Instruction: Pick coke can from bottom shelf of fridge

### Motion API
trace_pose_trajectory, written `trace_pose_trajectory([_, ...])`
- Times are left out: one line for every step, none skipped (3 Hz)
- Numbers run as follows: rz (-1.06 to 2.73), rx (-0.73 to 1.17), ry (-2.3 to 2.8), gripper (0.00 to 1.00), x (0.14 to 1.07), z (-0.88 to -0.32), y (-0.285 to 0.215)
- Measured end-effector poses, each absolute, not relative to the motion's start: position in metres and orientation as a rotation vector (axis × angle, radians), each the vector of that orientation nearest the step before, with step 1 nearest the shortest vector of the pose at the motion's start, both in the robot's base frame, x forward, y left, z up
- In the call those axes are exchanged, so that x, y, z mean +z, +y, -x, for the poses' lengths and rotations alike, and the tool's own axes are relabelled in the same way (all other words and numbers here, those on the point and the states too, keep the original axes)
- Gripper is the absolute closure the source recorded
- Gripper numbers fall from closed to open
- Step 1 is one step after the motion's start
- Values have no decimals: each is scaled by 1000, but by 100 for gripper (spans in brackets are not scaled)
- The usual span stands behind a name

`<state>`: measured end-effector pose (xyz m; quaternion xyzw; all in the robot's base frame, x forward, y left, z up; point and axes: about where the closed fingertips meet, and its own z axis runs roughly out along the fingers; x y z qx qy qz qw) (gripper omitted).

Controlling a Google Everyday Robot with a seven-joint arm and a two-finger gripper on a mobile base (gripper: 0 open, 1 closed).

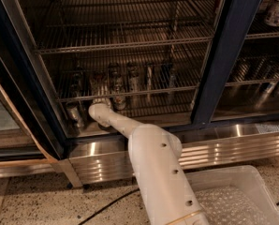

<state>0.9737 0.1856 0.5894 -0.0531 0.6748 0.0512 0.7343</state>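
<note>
Fridge [223,55] bottom shelf [149,91], your arm [153,158] inside
Gripper [100,103] at front rail, 7 o'clock of cans [132,78]; grip cannot tell

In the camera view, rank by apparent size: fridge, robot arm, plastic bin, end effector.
fridge
robot arm, inflated by nearness to the camera
plastic bin, partly cut off
end effector, low inside the fridge, left

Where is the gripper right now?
In the camera view, the gripper is low on the left inside the fridge, at the front of the racks among the cans, with a grey can just left of it in the picture.
</note>
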Motion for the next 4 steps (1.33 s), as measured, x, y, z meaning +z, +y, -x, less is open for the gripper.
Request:
trace_pose_trajectory([103,133,1462,100,599,-963,180])
trace_pose_trajectory([113,161,1444,100,606,-955,184])
trace_pose_trajectory([140,207,1452,100,607,-947,195])
trace_pose_trajectory([140,207,1452,100,607,-947,195])
